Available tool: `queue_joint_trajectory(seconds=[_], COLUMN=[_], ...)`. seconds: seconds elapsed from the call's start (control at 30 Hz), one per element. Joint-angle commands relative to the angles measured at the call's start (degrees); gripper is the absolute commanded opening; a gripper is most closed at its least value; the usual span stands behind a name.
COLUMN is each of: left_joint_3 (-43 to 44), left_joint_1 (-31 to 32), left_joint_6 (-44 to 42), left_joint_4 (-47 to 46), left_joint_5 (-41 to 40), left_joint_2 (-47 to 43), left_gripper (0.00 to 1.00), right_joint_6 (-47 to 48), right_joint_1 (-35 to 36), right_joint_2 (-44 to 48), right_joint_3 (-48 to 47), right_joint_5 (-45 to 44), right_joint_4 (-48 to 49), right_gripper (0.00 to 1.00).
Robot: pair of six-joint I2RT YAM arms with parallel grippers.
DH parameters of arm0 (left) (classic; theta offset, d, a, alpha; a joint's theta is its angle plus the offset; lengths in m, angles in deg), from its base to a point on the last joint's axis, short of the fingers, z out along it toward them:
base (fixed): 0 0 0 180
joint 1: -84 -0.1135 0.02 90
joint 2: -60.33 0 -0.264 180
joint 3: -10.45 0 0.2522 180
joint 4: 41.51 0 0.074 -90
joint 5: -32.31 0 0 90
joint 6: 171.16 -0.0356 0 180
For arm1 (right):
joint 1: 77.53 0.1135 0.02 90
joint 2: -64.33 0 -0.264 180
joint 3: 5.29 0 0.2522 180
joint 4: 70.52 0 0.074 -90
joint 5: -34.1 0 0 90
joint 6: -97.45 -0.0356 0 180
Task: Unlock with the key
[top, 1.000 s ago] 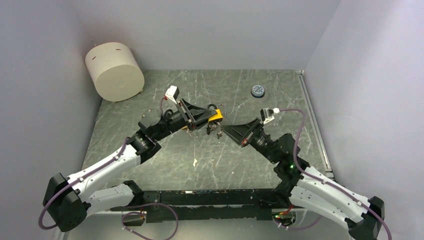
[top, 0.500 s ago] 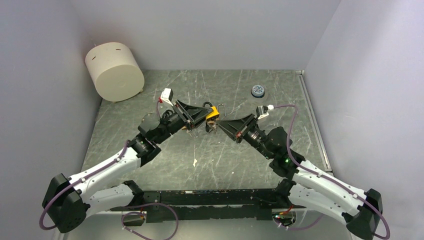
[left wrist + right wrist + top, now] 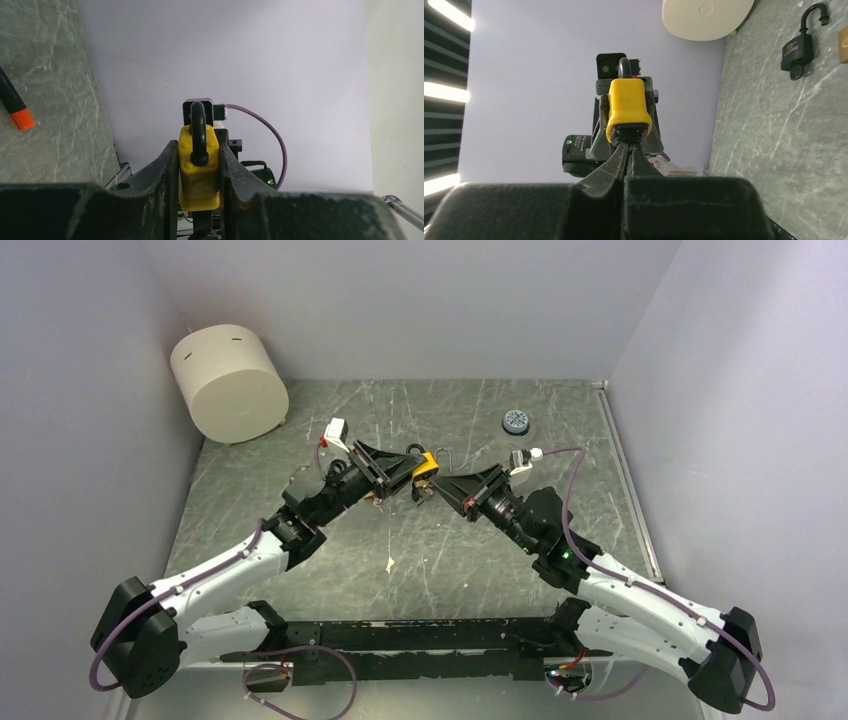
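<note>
A yellow padlock with a black shackle sits clamped between the fingers of my left gripper, held above the table. In the top view the padlock hangs between both arms, with the left gripper on its left. My right gripper is shut on the black head of the key, which sits against the bottom of the padlock. The key blade is hidden. A spare silver key dangles beside my right fingers. The right gripper meets the lock from the right.
A cream cylinder stands at the back left and a small blue round object at the back right. A black padlock with its shackle open lies on the table. An orange-tipped marker lies near the right arm.
Both arms shifted towards the back. The right gripper closed the gap to the yellow padlock and now has the key at its bottom face.
</note>
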Motion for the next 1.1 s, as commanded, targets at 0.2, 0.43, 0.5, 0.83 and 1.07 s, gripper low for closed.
queue_joint_trajectory(seconds=[0.2,0.43,0.5,0.83,1.07], left_joint_3=[0.35,0.61,0.65,0.46,0.23], left_joint_1=[2.21,2.16,2.2,2.2,2.15], left_joint_6=[-3.18,-5.42,-5.26,-3.43,-2.64], left_joint_4=[-3.62,-3.79,-4.56,-7.48,-7.32], left_joint_5=[6.67,6.52,6.97,8.68,9.0], left_joint_2=[-2.4,-3.0,-2.6,-1.33,-2.33], left_gripper=[0.02,0.03,0.03,0.03,0.03], right_joint_6=[12.51,15.36,15.72,16.66,16.09], right_joint_1=[-1.07,-1.07,-1.12,-1.07,-1.09], right_joint_2=[9.56,13.34,13.31,9.21,9.12], right_joint_3=[7.68,10.77,10.44,8.94,9.32], right_joint_5=[1.33,8.7,9.35,13.76,13.12], right_joint_4=[6.99,8.04,8.12,11.75,15.53], right_gripper=[0.42,0.55,0.51,0.28,0.24])
